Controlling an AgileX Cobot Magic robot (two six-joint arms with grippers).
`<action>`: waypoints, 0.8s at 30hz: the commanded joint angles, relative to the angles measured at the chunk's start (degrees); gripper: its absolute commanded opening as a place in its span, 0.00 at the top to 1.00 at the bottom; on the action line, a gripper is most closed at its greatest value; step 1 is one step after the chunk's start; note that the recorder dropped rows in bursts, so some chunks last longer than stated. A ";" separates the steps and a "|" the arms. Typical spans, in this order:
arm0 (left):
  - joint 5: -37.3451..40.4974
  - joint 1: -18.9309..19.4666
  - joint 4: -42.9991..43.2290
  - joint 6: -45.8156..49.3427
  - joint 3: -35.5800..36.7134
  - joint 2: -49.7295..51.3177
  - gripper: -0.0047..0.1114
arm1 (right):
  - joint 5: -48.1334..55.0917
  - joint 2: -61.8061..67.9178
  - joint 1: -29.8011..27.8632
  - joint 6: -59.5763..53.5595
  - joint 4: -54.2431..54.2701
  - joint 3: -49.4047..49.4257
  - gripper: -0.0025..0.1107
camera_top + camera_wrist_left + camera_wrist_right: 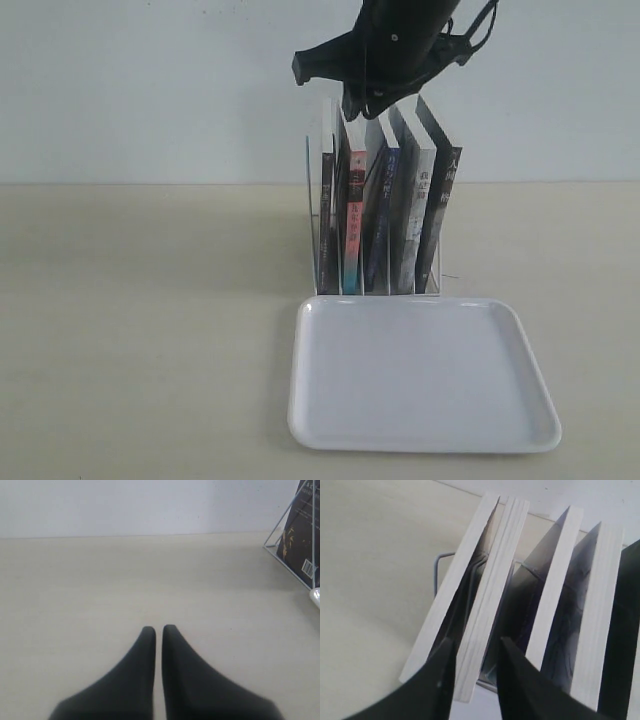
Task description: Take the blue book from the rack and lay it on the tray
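The white wire rack (318,255) stands behind the tray (420,375) and holds several upright books. The blue book (380,205) with its narrow dark blue spine is third from the left, between the pink-red spine (355,215) and a grey-white book (410,200). My right gripper (362,108) hangs over the book tops. In the right wrist view it (476,647) is open, its fingers either side of the page edge of the second book (490,595); the blue book's page edge (555,580) is beside it. My left gripper (159,628) is shut and empty above bare table.
A black book (442,200) leans at the rack's right end. The left wrist view catches the rack's wire (287,517), a dark cover with a barcode (300,550) and the tray rim (316,597) at one edge. A pale wall stands behind.
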 commanded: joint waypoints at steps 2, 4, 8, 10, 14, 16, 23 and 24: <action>-0.81 0.19 0.05 0.36 0.18 -0.25 0.92 | 0.28 0.11 -0.07 0.04 -0.39 -0.32 0.74; -0.81 0.19 0.05 0.36 0.18 -0.25 0.92 | 0.41 0.48 -0.07 0.46 -0.39 -0.32 0.74; -0.81 0.19 0.05 0.36 0.18 -0.25 0.92 | 1.54 3.24 -0.07 0.87 -0.39 -0.32 0.74; -0.81 0.19 0.05 0.36 0.18 -0.25 0.92 | 1.43 4.03 -0.07 0.87 0.02 -0.32 0.74; -0.81 0.19 0.05 0.36 0.18 -0.25 0.92 | 0.75 4.12 -0.07 1.02 0.14 -0.32 0.74; -0.81 0.19 0.05 0.36 0.18 -0.25 0.92 | -0.10 3.84 -0.07 1.02 0.26 -0.32 0.74; -0.81 0.19 0.05 0.36 0.18 -0.25 0.92 | -1.52 2.75 -0.07 0.76 0.13 -0.32 0.74; -0.81 0.19 0.05 0.36 0.18 -0.25 0.92 | -1.95 2.34 -0.07 0.63 -0.33 -0.32 0.74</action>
